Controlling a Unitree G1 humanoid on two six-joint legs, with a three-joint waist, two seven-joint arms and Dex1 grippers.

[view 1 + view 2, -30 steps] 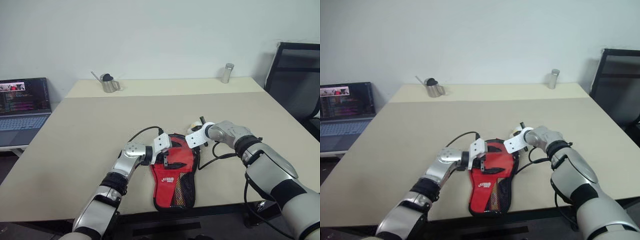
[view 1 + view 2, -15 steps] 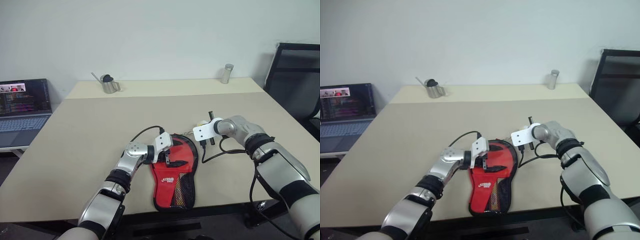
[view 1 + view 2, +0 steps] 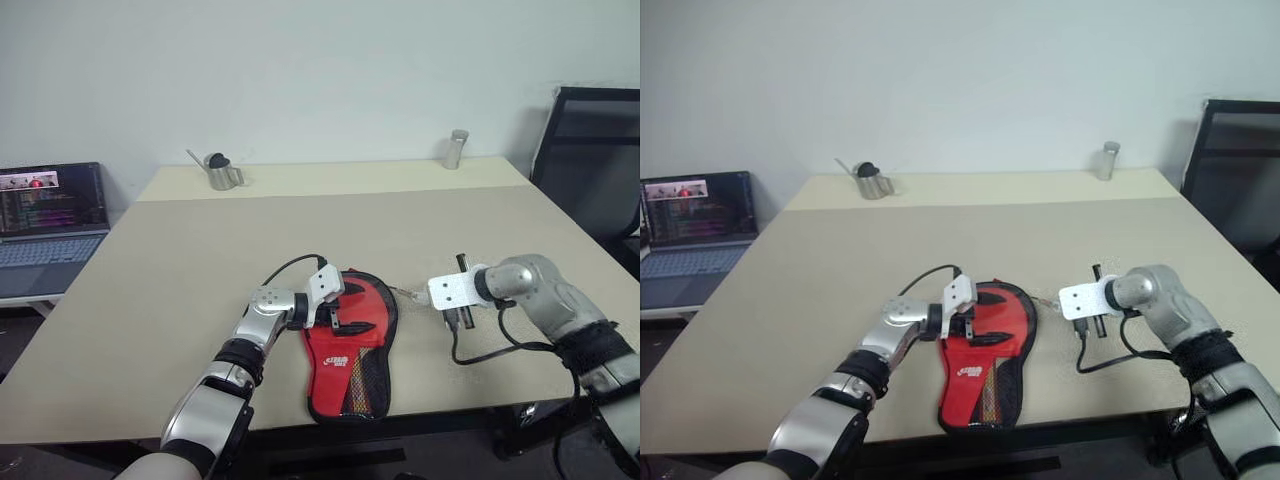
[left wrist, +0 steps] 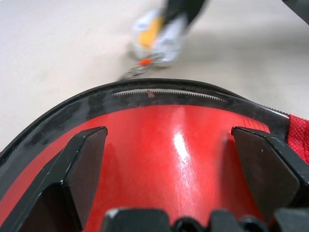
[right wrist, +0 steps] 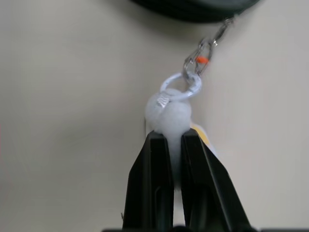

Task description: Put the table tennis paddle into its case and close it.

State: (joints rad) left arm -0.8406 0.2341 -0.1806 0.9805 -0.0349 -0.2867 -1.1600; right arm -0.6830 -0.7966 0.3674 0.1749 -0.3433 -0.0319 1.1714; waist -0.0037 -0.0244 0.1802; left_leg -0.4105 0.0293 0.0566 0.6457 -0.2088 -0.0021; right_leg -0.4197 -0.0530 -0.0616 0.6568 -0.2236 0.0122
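— Red fabric case (image 3: pixel 349 345) flat near the bench's (image 3: pixel 300 220) front edge, narrow end overhanging it slightly; zip along the black rim at the round end partly shut. Paddle (image 4: pixel 183 159) inside, hidden by the red cover.

— Left end effector (image 3: pixel 334 313) spread wide across the round end, fingers (image 4: pixel 84 159) on either side of the red cover.

— Right end effector (image 3: pixel 462 318) pressed together, pinching the white zip pull (image 5: pixel 169 113); chain taut toward the rim.

— Back half of the bench open; watering can (image 3: pixel 218 172) and metal cylinder (image 3: pixel 456 148) along the far edge.
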